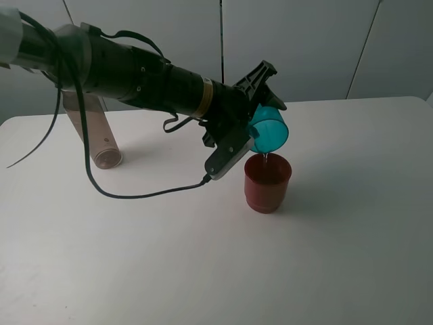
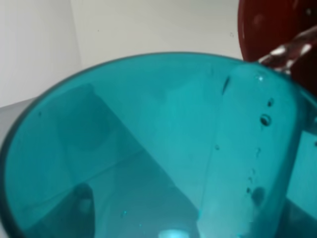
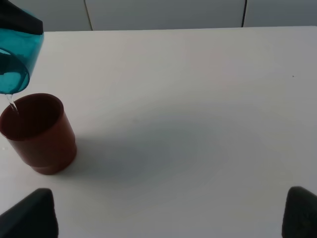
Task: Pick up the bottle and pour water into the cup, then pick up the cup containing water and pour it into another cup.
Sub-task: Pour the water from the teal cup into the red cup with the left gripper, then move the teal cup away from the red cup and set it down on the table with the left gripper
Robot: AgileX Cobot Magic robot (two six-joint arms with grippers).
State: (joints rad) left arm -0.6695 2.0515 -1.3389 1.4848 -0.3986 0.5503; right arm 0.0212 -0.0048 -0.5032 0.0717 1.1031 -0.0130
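Left gripper [image 1: 260, 101] clamped on the teal cup [image 1: 270, 128], held tipped over, mouth angled down above the red cup [image 1: 267, 183]. Thin stream of water [image 1: 266, 156] falls from the teal rim into the red cup; the right wrist view shows the same, with the teal cup [image 3: 16, 59] just over the red cup [image 3: 39, 134] and a trickle [image 3: 12, 105] between them. Left wrist view is almost filled by the teal wall [image 2: 148, 148], droplets clinging to it, red rim [image 2: 267, 25] beyond. Red cup stands upright on the white table [image 1: 338, 257], near its middle. Bottle [image 1: 95, 132] stands well apart, at the table's far left, partly behind the left arm. Right gripper [image 3: 168, 213]: only two dark fingertips [image 3: 29, 213] at the frame corners, set wide apart, nothing between them, hovering above bare tabletop.
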